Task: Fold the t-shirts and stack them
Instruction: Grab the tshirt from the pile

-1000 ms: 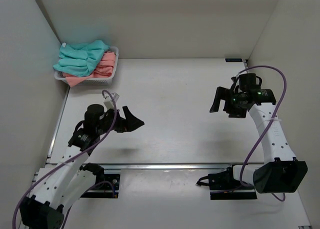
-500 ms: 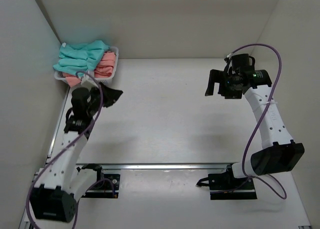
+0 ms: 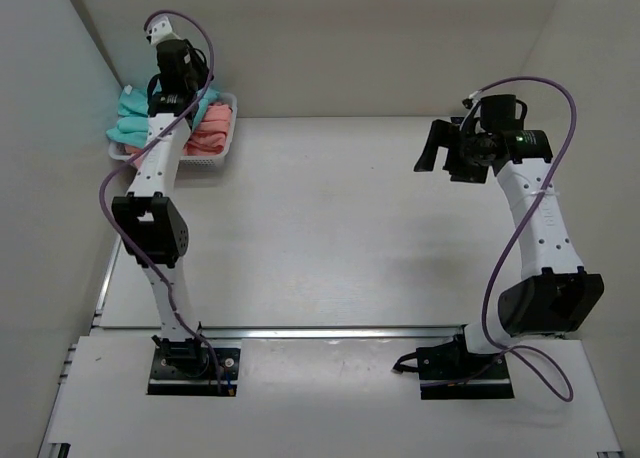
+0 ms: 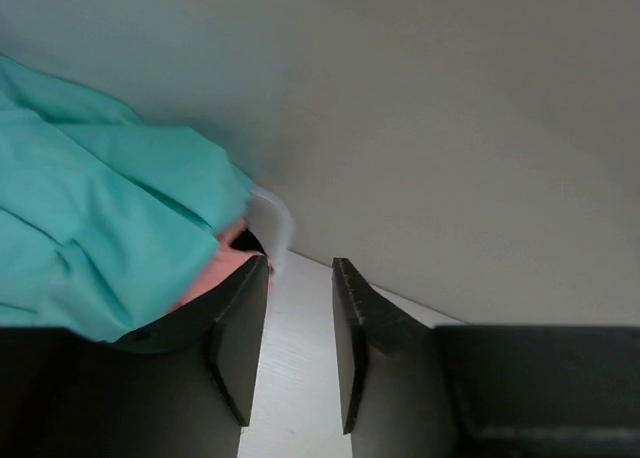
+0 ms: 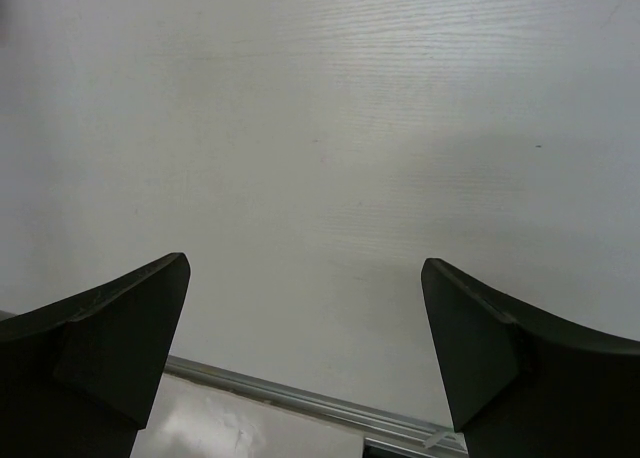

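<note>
The t-shirts lie heaped in a white mesh basket [image 3: 222, 143] in the back left corner, a teal-green one [image 3: 135, 123] on top of a salmon-pink one [image 3: 207, 133]. My left arm is stretched out to that corner, and my left gripper [image 3: 186, 90] hangs over the heap. In the left wrist view the teal shirt [image 4: 100, 208] and a strip of pink cloth [image 4: 215, 276] lie left of my left gripper [image 4: 300, 278], which is open by a narrow gap with only table showing through it. My right gripper [image 3: 440, 158] hovers wide open over bare table [image 5: 304, 263].
The basket's white rim [image 4: 277, 223] sits just beyond my left fingertip, close to the back wall. Walls close the table in on the left, back and right. A metal rail [image 5: 300, 408] runs along the table's near edge.
My left arm has swung from the near left of the table up to the basket corner, and its jaws now stand narrower. The right gripper has shifted slightly and stays wide open.
</note>
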`<state>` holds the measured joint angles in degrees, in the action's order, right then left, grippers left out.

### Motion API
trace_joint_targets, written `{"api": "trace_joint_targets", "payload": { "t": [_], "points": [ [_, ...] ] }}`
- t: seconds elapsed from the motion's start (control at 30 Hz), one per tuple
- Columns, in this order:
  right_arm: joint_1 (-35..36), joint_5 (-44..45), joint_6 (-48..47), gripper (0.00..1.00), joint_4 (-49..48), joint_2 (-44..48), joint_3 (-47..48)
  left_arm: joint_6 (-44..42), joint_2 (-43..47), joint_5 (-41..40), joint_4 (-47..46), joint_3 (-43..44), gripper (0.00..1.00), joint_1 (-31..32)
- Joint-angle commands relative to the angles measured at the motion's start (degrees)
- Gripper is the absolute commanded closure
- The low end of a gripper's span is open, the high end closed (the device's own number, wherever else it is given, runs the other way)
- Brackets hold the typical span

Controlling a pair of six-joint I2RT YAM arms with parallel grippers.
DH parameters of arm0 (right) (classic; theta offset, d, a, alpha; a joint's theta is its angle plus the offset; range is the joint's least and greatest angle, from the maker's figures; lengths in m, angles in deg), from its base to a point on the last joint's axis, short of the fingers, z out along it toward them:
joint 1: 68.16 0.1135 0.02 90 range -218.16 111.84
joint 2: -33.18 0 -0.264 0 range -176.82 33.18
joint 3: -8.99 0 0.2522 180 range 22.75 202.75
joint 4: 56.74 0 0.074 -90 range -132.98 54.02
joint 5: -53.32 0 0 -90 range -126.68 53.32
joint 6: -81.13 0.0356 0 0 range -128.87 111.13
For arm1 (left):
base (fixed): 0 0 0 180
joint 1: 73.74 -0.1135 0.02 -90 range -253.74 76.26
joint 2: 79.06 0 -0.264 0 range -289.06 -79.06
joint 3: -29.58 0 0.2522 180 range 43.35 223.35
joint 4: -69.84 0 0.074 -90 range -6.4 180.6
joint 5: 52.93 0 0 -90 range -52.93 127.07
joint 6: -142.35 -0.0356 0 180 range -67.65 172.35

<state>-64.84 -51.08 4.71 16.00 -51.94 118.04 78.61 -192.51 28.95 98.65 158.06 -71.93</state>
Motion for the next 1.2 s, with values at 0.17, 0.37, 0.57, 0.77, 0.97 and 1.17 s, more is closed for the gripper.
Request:
{"api": "trace_joint_targets", "payload": {
  "t": [0.17,0.37,0.57,0.77,0.97,1.17],
  "points": [
    [-9.0,-5.9,3.0,0.01,-7.8,-1.6,-3.9,-0.7,-9.0,-8.5,11.7,10.5,0.54,-7.0],
    [-10.2,-5.3,5.3,0.0,-8.5,-7.4,0.3,6.7,-11.3,-3.5,11.0,6.0,0.48,-9.9],
    [-7.8,-3.8,5.2,0.01,-4.3,-15.9,8.9,11.1,-21.0,3.6,17.2,15.2,0.55,-10.2],
    [-6.3,-3.8,7.4,0.18,-4.3,-18.1,11.1,14.7,-26.3,6.6,14.4,21.1,0.84,-10.8],
    [-7.2,-3.6,7.3,0.76,-1.7,-18.4,12.3,14.6,-22.6,4.7,12.7,23.8,1.0,-9.0],
    [-6.9,-2.3,2.2,0.65,-0.3,-15.0,11.7,5.5,-4.5,-3.9,2.6,11.9,1.0,-3.5]
  ]
}}
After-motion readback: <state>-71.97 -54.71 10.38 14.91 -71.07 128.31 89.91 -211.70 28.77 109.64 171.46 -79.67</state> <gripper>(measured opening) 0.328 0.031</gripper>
